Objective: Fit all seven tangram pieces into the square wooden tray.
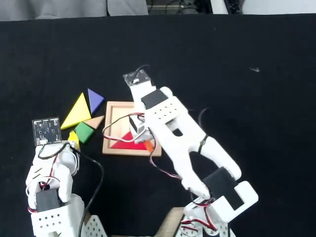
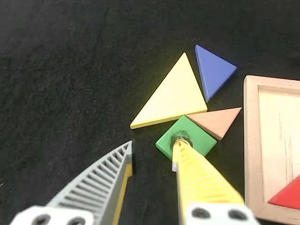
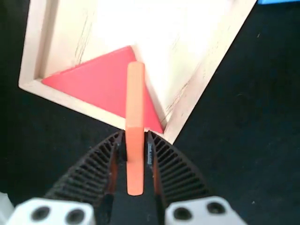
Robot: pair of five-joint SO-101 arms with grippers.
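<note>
The square wooden tray (image 1: 109, 129) lies mid-table with a red triangle (image 1: 123, 142) in its near corner. My right gripper (image 3: 135, 146) is shut on an orange piece (image 3: 135, 108), held on edge just above the red triangle (image 3: 98, 84) and the tray's near rim (image 3: 206, 70). Left of the tray lie a large yellow triangle (image 2: 171, 96), a blue triangle (image 2: 213, 70), a tan triangle (image 2: 218, 122) and a green square (image 2: 186, 140). My left gripper (image 2: 153, 143) is open, and its yellow fingertip (image 2: 180, 143) rests at the green square's near edge.
Black cloth covers the table. The right arm (image 1: 182, 138) reaches across the tray's near right side. Loose pieces cluster just left of the tray. Open cloth spreads to the far side and to the right.
</note>
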